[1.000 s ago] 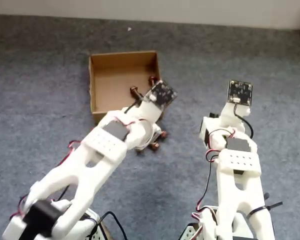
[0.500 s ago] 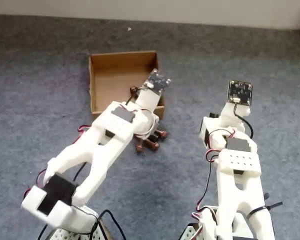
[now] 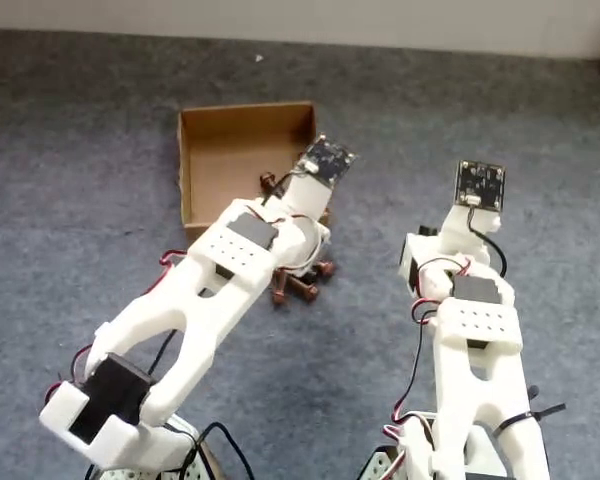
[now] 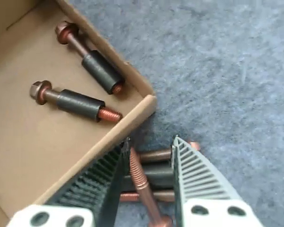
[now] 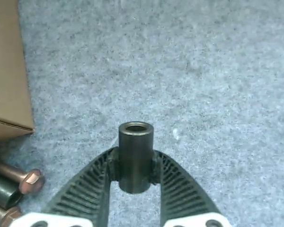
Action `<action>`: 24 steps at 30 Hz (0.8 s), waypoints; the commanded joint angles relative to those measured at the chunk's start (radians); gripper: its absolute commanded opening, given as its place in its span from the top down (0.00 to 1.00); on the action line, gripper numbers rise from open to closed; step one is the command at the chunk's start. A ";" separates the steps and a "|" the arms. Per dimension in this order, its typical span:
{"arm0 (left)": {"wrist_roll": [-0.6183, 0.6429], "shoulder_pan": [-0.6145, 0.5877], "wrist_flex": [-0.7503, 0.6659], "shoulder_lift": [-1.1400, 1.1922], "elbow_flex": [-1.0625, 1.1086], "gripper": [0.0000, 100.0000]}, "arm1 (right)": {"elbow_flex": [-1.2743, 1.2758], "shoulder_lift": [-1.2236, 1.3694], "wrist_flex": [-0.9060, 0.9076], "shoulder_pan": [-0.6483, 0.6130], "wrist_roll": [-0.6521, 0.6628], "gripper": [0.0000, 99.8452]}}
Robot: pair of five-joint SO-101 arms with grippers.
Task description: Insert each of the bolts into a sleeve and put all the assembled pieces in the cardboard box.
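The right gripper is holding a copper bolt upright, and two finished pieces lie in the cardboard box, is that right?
Not quite. The right gripper holds a dark hollow sleeve, not a copper bolt; the right wrist view shows it. The sleeve is upright, and two finished pieces do lie in the cardboard box.

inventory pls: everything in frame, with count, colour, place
open brown cardboard box: 1, brown, on the carpet by the left arm
assembled copper bolts in dark sleeves: 2, lying inside the box near its corner
loose copper bolts: at least 3, piled just outside that corner
loose dark sleeve: 1 seen, in the pile
dark cylindrical sleeve: 1, upright in the right gripper
grey carpet: 1, under everything
left gripper: open, over the pile
right gripper: shut on the sleeve
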 commanded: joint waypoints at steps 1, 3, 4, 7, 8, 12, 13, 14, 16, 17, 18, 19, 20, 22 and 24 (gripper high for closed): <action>0.012 0.036 -0.015 0.024 -0.048 0.83 | -0.015 -0.035 -0.024 0.007 -0.009 0.99; 0.012 0.027 -0.017 0.096 -0.068 0.83 | -0.015 -0.035 -0.024 0.007 -0.009 0.99; 0.012 0.019 -0.012 0.140 -0.096 0.83 | -0.015 -0.035 -0.024 0.007 -0.009 0.99; 0.012 -0.010 -0.006 0.263 -0.182 0.83 | -0.015 -0.035 -0.024 0.007 -0.009 0.99; 0.012 -0.019 0.012 0.298 -0.211 0.83 | -0.015 -0.035 -0.024 0.007 -0.009 0.99; 0.014 -0.044 0.163 0.358 -0.332 0.83 | -0.015 -0.035 -0.024 0.007 -0.009 0.99; 0.015 -0.051 0.199 0.358 -0.348 0.83 | -0.015 -0.035 -0.024 0.007 -0.009 0.99; 0.015 -0.061 0.227 0.358 -0.352 0.84 | -0.015 -0.035 -0.024 0.007 -0.008 0.99; 0.012 -0.084 0.259 0.357 -0.357 0.88 | -0.015 -0.035 -0.024 0.007 -0.008 0.99; 0.011 -0.099 0.267 0.357 -0.357 0.91 | -0.015 -0.035 -0.024 0.007 -0.008 0.99; 0.011 -0.113 0.269 0.357 -0.351 0.95 | -0.015 -0.035 -0.024 0.007 -0.006 0.99; 0.009 -0.127 0.276 0.357 -0.351 0.98 | -0.015 -0.035 -0.024 0.007 -0.006 0.99; 0.009 -0.139 0.293 0.357 -0.351 0.99 | -0.015 -0.035 -0.024 0.005 -0.006 0.99; 0.009 -0.160 0.336 0.357 -0.357 1.00 | -0.015 -0.035 -0.024 0.005 -0.006 0.99; 0.009 -0.182 0.368 0.354 -0.358 1.00 | -0.013 -0.035 -0.024 0.004 -0.006 0.99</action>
